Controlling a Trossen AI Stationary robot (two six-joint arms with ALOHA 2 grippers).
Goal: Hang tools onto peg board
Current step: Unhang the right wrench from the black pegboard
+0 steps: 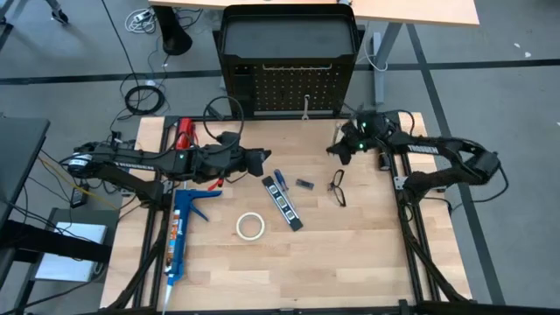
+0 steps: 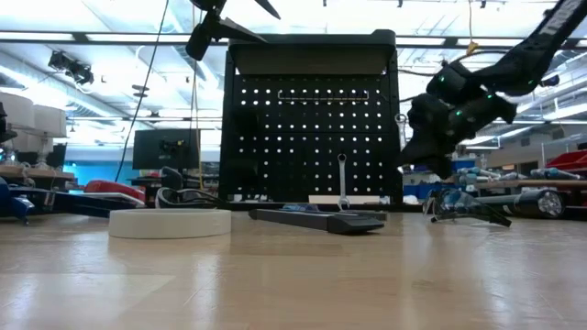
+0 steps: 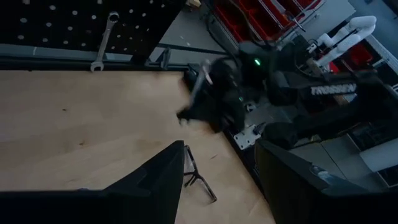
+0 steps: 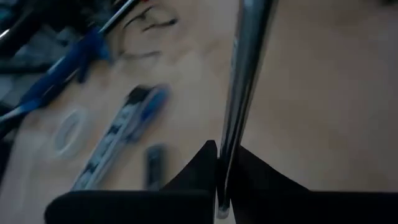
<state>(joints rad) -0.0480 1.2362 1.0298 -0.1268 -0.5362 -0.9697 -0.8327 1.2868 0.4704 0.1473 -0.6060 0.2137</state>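
The right arm is reaching in over the table's far right, its right gripper [image 4: 219,163] pinching a silver wrench [image 4: 244,68] that is running out ahead of the fingers, with the peg board [image 1: 289,83] just beyond. The left gripper [image 3: 217,180] is hovering mid-table, fingers spread, safety glasses [image 3: 196,174] lying on the table further right.

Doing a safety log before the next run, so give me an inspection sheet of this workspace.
Surface: pale wooden tabletop, no spills seen.
Job's things: one wrench hangs on the peg board; tape roll, screwdriver and safety glasses lie on the table.
Clutter: blue caulking gun, red-handled tool.
Grippers: right pincer shut on a second wrench, above the table; left pincer open, empty.
Cables: coils on the floor.
Surroundings: desks and shelving behind; no person seen.
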